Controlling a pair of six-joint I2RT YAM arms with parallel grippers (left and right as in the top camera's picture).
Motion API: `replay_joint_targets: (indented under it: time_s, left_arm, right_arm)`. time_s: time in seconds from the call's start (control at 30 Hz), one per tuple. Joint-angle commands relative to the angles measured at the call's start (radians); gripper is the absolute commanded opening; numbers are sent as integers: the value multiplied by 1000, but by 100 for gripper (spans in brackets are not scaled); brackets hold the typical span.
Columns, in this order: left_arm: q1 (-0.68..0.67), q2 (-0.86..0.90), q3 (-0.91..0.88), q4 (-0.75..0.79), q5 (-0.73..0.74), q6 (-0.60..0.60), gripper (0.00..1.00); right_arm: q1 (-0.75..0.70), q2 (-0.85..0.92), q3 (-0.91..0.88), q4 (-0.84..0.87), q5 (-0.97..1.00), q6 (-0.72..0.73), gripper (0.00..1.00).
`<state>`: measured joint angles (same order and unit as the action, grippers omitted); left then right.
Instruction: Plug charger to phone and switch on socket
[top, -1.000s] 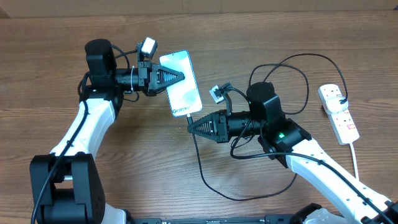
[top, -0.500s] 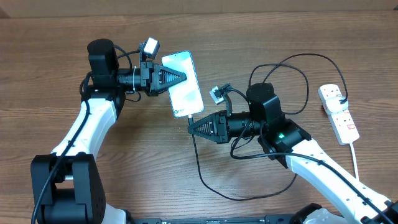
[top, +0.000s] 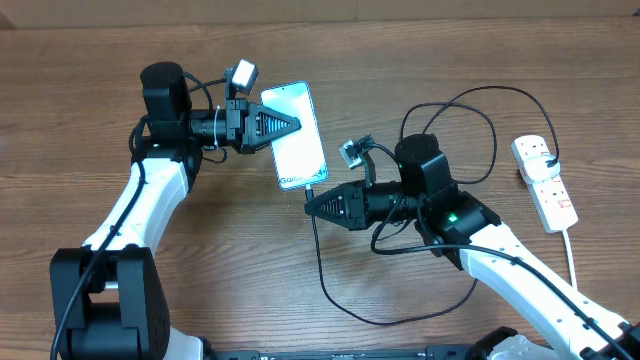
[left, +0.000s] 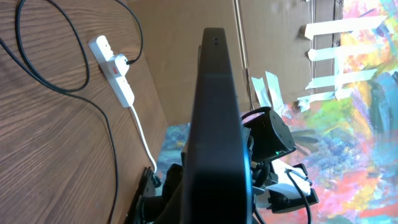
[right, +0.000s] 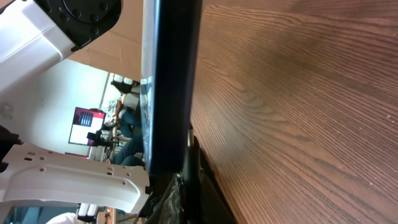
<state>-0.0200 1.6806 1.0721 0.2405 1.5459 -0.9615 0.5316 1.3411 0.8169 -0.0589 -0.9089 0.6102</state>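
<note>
Insertion under way: the phone (top: 302, 140) sits in the upper centre of the frame, with the tip of the charger (top: 318, 245) at its lower edge.
The wood surface (top: 90, 60) carries the socket (top: 545, 180) at the far right, well apart from both arms, with its white cord (top: 573, 250) trailing down. The left fingers (top: 278, 124) are clamped on the phone's long side and hold it tilted. The right fingers (top: 325, 203) are pinched together on the charger just behind its tip, just below the phone. Whether the tip has entered the port is hidden. My judgement of the risk is that a skewed tip would jam against the frame, or the push would twist the phone in its side grip. The charger's loops lie around the right arm and could snag a reach to the socket.
</note>
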Motion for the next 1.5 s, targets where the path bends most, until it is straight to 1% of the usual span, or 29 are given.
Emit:
replay_joint_targets:
  time_s: [0.0, 0.13, 0.7, 0.93, 1.17, 1.47]
  left_arm:
    - [3, -3, 10, 8, 36, 47, 4]
    - [3, -3, 10, 8, 36, 58, 4]
    - [3, -3, 10, 7, 36, 64, 4]
    - [9, -3, 10, 8, 36, 65, 4]
    - [8, -3, 11, 8, 36, 68, 4]
    - [8, -3, 10, 7, 36, 68, 4]
  right_arm:
    - [1, -7, 5, 13, -16, -8, 4]
    - [1, -7, 5, 13, -47, -9, 4]
    - [1, -7, 5, 37, -47, -12, 4]
    - [1, -7, 5, 2, -65, -12, 4]
    - [1, -7, 5, 2, -73, -12, 4]
    - [1, -7, 5, 32, -72, -11, 4]
